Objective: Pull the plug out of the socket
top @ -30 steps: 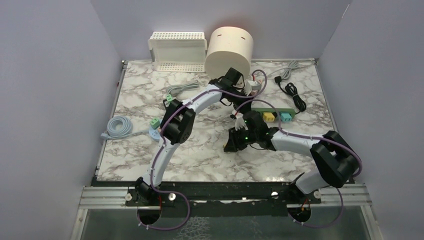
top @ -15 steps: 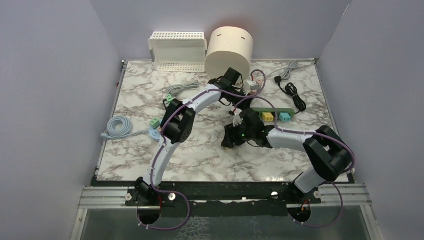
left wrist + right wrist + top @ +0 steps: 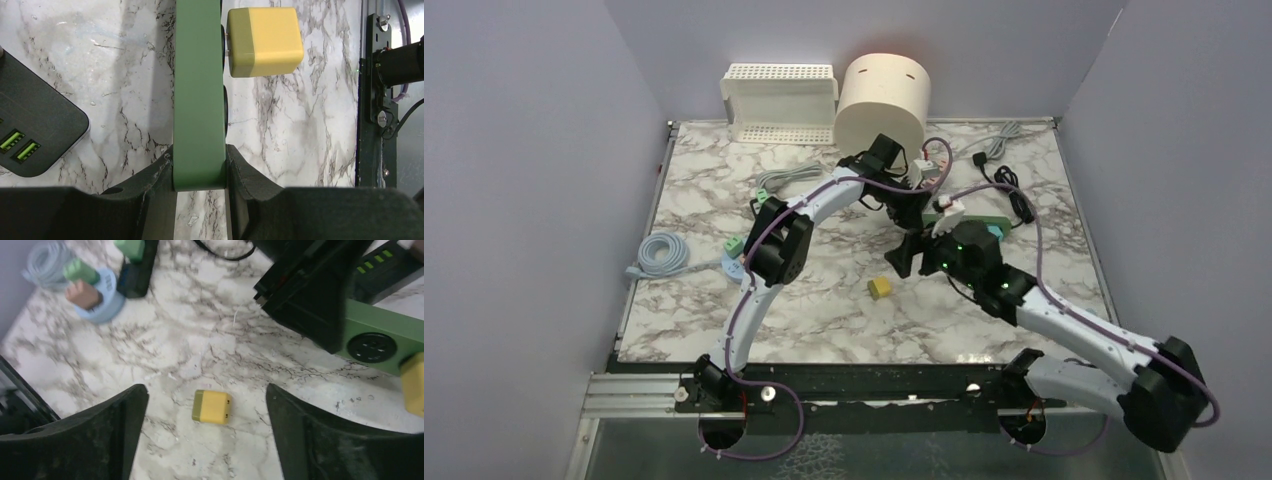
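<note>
A small yellow plug (image 3: 212,406), a rounded cube with a darker olive band at one end, lay loose on its side on the marble table (image 3: 165,340), well apart from the green power strip (image 3: 198,90) on that strip's near side. The strip, a long narrow bar, was clamped at one end by the left hand (image 3: 198,160). One round black socket (image 3: 372,347) on it stood empty. A second yellow plug (image 3: 264,41) sat in the strip, prongs partly showing.

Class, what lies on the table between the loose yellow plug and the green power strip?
Nothing but bare marble table. The right wrist view shows no object resting between the loose yellow plug and the green power strip.
</note>
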